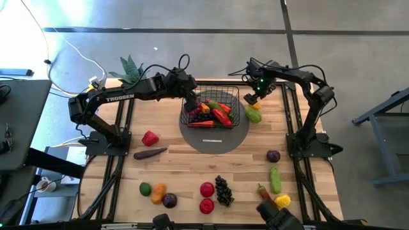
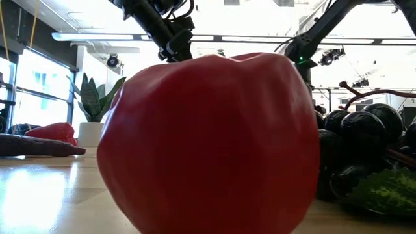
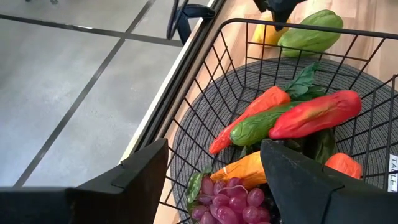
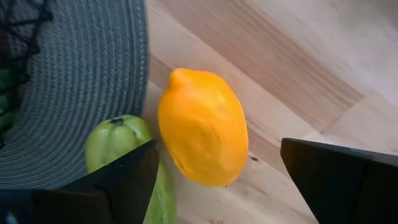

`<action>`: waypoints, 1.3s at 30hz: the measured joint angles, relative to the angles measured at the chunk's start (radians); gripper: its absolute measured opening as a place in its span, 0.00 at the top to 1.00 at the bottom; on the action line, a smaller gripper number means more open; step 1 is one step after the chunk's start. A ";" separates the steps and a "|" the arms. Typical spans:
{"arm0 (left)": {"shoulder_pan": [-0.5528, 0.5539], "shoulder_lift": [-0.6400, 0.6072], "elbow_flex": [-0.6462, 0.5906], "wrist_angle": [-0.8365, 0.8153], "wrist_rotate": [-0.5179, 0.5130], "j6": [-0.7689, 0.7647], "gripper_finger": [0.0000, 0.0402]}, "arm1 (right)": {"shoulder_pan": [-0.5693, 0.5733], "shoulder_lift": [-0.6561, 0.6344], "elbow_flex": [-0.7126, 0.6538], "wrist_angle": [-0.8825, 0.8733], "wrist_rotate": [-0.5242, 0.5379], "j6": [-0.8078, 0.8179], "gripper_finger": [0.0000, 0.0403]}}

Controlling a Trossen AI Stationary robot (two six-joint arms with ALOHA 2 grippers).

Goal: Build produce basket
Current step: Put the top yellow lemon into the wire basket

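The black wire basket (image 1: 217, 91) stands on a grey round mat at the table's far middle. It holds a carrot (image 3: 249, 118), a cucumber (image 3: 264, 124), a red pepper (image 3: 317, 112) and purple grapes (image 3: 233, 202). My left gripper (image 1: 192, 102) (image 3: 214, 146) hangs open over the basket's left wall (image 3: 205, 87), one finger outside and one inside, with no touch showing. My right gripper (image 1: 251, 99) (image 4: 217, 144) is open above a yellow lemon (image 4: 202, 127), which lies on the wood beside a green pepper (image 4: 115, 140), just right of the basket.
The grey mat (image 1: 214, 139) reaches out beyond the basket. Loose produce lies across the near half of the table: a red pepper (image 1: 150, 137), an eggplant (image 1: 150, 153), apples (image 1: 206, 190), dark grapes (image 1: 222, 190) and a cucumber (image 1: 275, 179). A potted plant (image 1: 131, 69) stands at the far left. A red apple (image 2: 208, 143) fills the low view.
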 joint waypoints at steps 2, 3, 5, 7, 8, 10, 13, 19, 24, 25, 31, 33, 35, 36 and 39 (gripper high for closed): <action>0.000 0.000 0.000 0.000 0.000 0.000 0.39 | 0.000 0.000 -0.016 0.020 0.000 0.000 0.21; 0.000 0.000 0.000 0.000 0.000 0.000 0.39 | 0.000 0.000 -0.024 0.028 0.000 0.000 0.21; 0.000 0.000 0.000 0.000 0.000 0.000 0.39 | 0.000 0.000 -0.040 0.042 0.002 0.001 0.21; 0.000 0.000 0.000 0.000 0.000 0.000 0.39 | 0.000 0.000 -0.052 0.057 0.016 0.002 0.21; 0.000 0.000 0.000 0.000 0.000 0.000 0.39 | 0.000 0.000 -0.055 0.059 0.023 0.001 0.21; 0.000 0.000 0.000 0.000 0.000 0.000 0.39 | 0.000 0.000 -0.061 0.073 0.051 0.004 0.21; 0.000 0.000 0.000 0.000 0.000 0.000 0.39 | 0.000 0.000 -0.070 0.089 0.073 0.010 0.21; 0.000 0.000 0.000 0.000 -0.001 0.000 0.39 | 0.000 0.000 -0.098 0.116 0.098 0.042 0.26; 0.000 0.000 0.000 0.000 -0.002 0.000 0.39 | 0.000 0.000 -0.110 0.117 0.098 0.074 0.43; 0.000 0.000 0.000 0.000 -0.003 0.000 0.39 | 0.000 0.000 -0.110 0.117 0.098 0.079 0.47; 0.000 0.000 0.000 -0.001 -0.002 0.000 0.39 | 0.000 -0.002 -0.109 0.108 0.089 0.100 0.61; 0.000 0.000 0.000 -0.001 -0.002 0.000 0.39 | 0.002 -0.012 -0.109 0.095 0.088 0.116 0.61; 0.000 0.000 0.000 -0.001 -0.002 0.000 0.39 | 0.006 -0.039 -0.109 0.095 0.089 0.133 0.61; 0.000 0.000 0.000 -0.002 -0.002 0.000 0.39 | 0.008 -0.057 -0.109 0.093 0.090 0.140 0.60; 0.000 0.000 0.000 -0.012 -0.003 -0.003 0.39 | 0.016 -0.114 -0.109 0.093 0.092 0.189 0.57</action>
